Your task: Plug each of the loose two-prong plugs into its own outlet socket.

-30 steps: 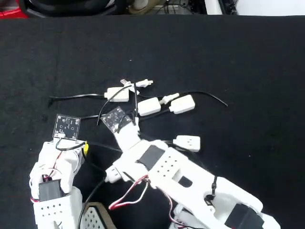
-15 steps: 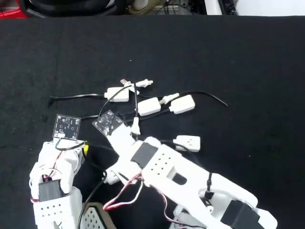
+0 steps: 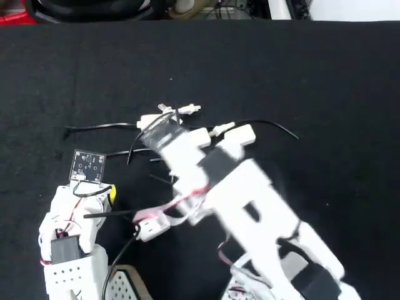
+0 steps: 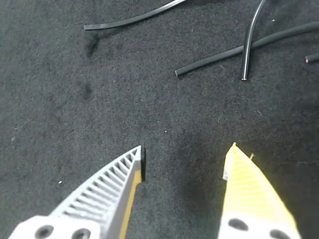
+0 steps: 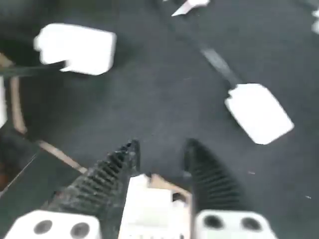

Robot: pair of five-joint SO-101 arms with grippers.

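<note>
left gripper (image 4: 187, 147) jaws wide apart over black cloth (image 4: 75, 99). right gripper (image 3: 159, 134) by socket (image 3: 147, 120); its grip, can't tell. loose plug (image 3: 189, 109) at its 1 o'clock. judgement: square prongs to slots, push straight, socket braced.

a lab workbench: black-clothed table (image 3: 325, 75), cables (image 3: 226, 7) and gear behind it.

The black felt-like cloth tabletop (image 3: 325, 75) is spreading wide under soft light. Past its far edge, a red object (image 3: 11, 12) is peeking in at 1 corner, dark cables (image 3: 225, 9) are bunching, and a white panel (image 3: 356, 9) is showing.
</note>
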